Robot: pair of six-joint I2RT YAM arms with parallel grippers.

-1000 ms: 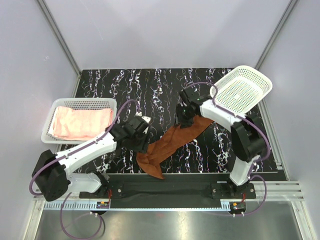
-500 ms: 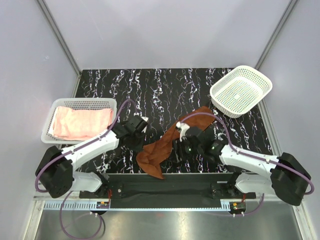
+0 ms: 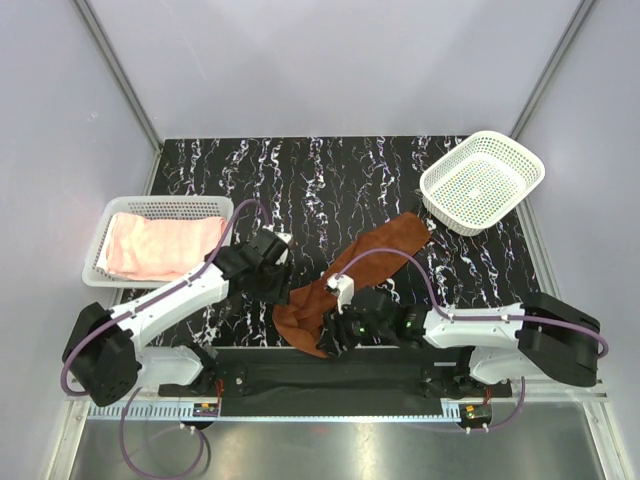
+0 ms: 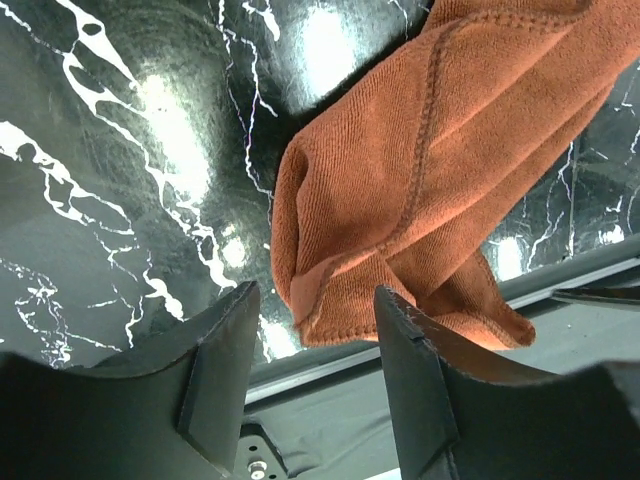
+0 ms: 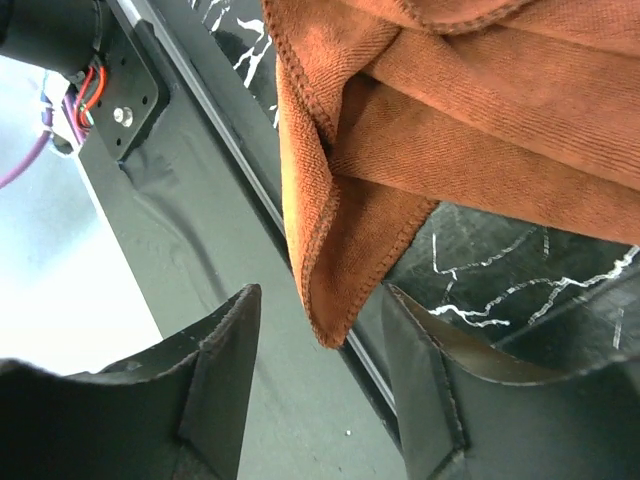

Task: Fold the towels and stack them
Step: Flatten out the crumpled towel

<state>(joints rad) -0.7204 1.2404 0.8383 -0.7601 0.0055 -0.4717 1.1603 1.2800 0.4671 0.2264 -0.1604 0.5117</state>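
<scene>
Brown towel [image 3: 360,262] lies bunched in a diagonal strip on the worktop [image 3: 300,170], its near corner reaching over the front edge. My left fingers [image 4: 215,380] are spread wide, holding nothing, at the towel's near-left end. My right fingers [image 5: 225,380] are also wide and empty, at that corner. Pink towel [image 3: 160,245] sits in the left basket [image 3: 165,205].

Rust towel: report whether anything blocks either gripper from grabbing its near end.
Nothing visible does. The rust towel lies uncovered on the table. In the wrist views its near end shows directly ahead of the open left gripper and the open right gripper.
</scene>
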